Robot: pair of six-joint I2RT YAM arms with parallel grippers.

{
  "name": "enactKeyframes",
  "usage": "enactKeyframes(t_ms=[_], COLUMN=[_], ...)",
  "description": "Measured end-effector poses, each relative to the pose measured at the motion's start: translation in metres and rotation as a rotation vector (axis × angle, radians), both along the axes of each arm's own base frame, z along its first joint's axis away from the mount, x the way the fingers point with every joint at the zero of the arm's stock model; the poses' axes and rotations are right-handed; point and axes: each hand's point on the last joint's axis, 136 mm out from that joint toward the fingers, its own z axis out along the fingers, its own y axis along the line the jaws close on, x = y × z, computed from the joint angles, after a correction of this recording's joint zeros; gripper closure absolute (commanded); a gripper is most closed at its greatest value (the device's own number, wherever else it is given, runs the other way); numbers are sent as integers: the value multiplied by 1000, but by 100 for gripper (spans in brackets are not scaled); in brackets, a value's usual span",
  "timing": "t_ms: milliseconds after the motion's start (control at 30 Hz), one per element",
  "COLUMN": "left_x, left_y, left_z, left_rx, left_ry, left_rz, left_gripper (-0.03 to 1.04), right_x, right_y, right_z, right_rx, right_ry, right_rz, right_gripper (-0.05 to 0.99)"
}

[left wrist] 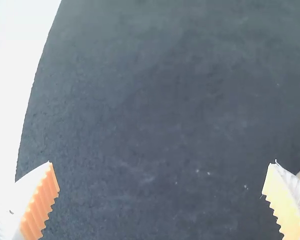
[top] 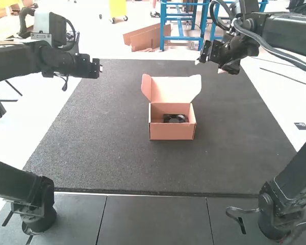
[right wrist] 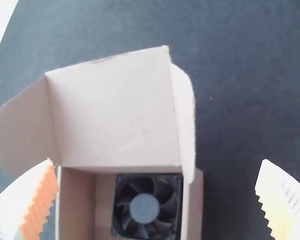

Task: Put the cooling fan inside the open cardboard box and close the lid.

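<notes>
Cooling fan (right wrist: 145,210) lies flat inside the cardboard box (top: 172,130), which sits below the right claw (top: 200,58) and a little to its near side; the first half of the job looks done. Lid (top: 171,88) stands upright, so closing it is what remains, by my reading. Right claw spread wide, empty, touching nothing; left claw (top: 97,68) likewise wide and empty over bare mat (left wrist: 155,100), box well off to its side.

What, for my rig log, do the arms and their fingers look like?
Both arms are black, with black cables looping alongside. The left arm carries a white-and-black module with a small label; the right arm trails a thicker cable bundle. The left fingers and right fingers are white and ribbed, with one orange and one pale yellow toothed pad on each hand.
</notes>
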Motion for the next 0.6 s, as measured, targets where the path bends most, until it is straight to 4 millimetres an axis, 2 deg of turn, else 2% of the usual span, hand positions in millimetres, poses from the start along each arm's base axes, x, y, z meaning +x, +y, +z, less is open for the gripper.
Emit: enactKeyframes(t_ms=[167,267,400,600], left_x=[25,38,56,79], left_y=[-15,-21,-22,-22], left_z=[-28,-41,-44,-50], left_rx=[8,15,24,34], left_ry=[63,86,84,90], left_rz=[-31,-37,-24,-11], left_gripper=[4,4,4,4], right_x=[-2,1,11,17], right_y=[-9,-24,-37,-35], right_z=[-6,-2,6,5], right_rx=[-7,-4,6,11], right_ry=[-63,-97,-160,-177], right_rz=[-5,-36,-70,-64], right_gripper=[3,3,3,3])
